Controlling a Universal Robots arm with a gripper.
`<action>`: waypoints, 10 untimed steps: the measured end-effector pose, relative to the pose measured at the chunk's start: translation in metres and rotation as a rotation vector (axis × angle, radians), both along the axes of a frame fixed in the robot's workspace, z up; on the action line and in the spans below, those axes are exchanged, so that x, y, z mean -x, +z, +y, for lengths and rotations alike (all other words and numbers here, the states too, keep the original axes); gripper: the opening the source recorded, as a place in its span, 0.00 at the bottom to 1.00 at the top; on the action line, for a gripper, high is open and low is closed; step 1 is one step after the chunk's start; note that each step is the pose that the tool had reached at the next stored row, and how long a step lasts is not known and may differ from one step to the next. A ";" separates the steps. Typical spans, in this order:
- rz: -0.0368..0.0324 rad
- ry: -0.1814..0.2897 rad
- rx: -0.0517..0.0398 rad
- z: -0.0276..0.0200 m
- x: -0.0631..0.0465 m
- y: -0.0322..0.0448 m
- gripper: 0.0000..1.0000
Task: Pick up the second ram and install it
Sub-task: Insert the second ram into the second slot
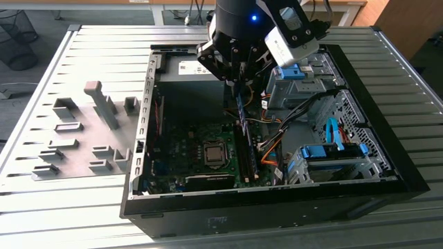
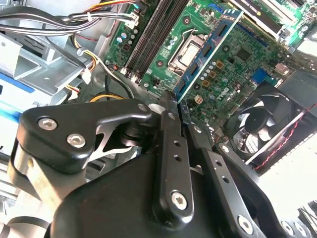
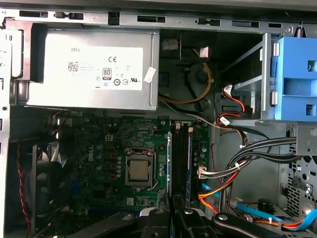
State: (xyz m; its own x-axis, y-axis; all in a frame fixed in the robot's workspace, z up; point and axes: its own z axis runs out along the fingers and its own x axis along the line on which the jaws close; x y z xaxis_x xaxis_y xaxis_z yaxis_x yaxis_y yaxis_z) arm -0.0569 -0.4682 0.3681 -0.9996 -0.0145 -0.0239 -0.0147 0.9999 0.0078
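The second ram [image 1: 240,111] is a thin blue stick hanging upright inside the open computer case [image 1: 387,171], and my gripper [image 1: 237,85] is shut on its top end. In the second wrist view the ram [image 2: 210,47] runs out from my gripper [image 2: 176,101] over the green motherboard. In the first wrist view the ram [image 3: 170,158] appears edge-on, just beside the black memory slots [image 3: 181,158], with my gripper [image 3: 174,201] above it. It hangs a little above the memory slots [image 1: 246,155], not touching them.
The CPU socket [image 1: 215,153] lies at the exterior view's left of the slots. Orange and black cables [image 1: 273,148] and blue drive cages [image 1: 332,151] crowd the other side. The power supply [image 3: 94,69] and a fan [image 2: 262,124] sit inside. Grey holder blocks [image 1: 76,140] stand outside.
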 end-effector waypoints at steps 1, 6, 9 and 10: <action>0.0000 0.000 0.0000 0.0000 0.000 0.0000 0.14; 0.0000 0.000 0.0000 0.0000 0.001 0.0000 0.14; 0.0000 0.000 0.0000 0.0000 0.001 -0.0005 0.14; -0.0001 0.000 -0.0001 0.0000 0.001 -0.0009 0.14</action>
